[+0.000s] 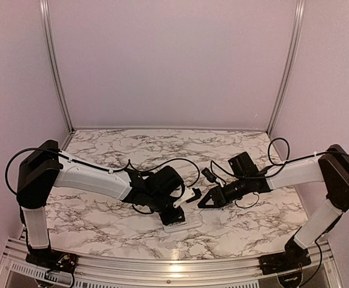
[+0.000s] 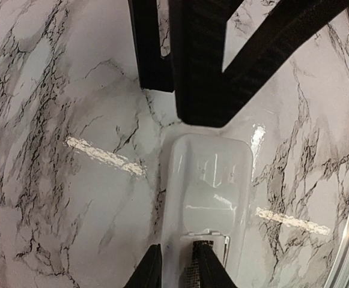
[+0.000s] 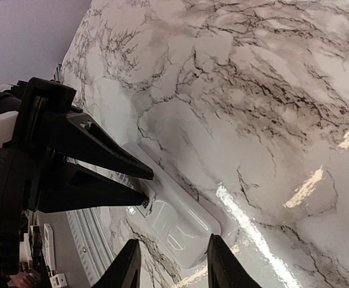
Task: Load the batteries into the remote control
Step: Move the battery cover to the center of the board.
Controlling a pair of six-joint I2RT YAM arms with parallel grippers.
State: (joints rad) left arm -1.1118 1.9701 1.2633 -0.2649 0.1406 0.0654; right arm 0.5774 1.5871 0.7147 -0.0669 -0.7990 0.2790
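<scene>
We have the remote control point(image 1: 185, 225) lying flat on the marble table point(image 1: 90, 225), at lower centre of the top view, just right of the midline and near the front rail point(image 1: 162, 267). Its back, with the open battery compartment, is up. In the left wrist view we make out a raised rim and a shallow recess with glare on it. The left gripper point(image 2: 178, 253) is down at the remote's near end, at the bottom edge of that view. One finger point(image 2: 149, 273) sits off the remote's left side over the marble and the other is over the white plastic, with the remote's edge in the narrow gap between them. We cannot tell whether it is clamped on that edge or only straddling it. In the right wrist view that arm's fingers point(image 3: 102, 161) show at centre left, with tips at the remote's end, touching or just short of it, we can't say which. The right gripper point(image 3: 174, 241) is at the bottom of its own view with fingers spread and nothing between them, so it is released and holds nothing. The remote lies beyond it, low in the frame. In the top view it hovers at centre, just right of the left gripper, with tips pointing left. Its black fingers point(image 2: 201, 72) fill the top centre of the left wrist view, over the remote's far end. Both arms bend inward from the frame's sides.
</scene>
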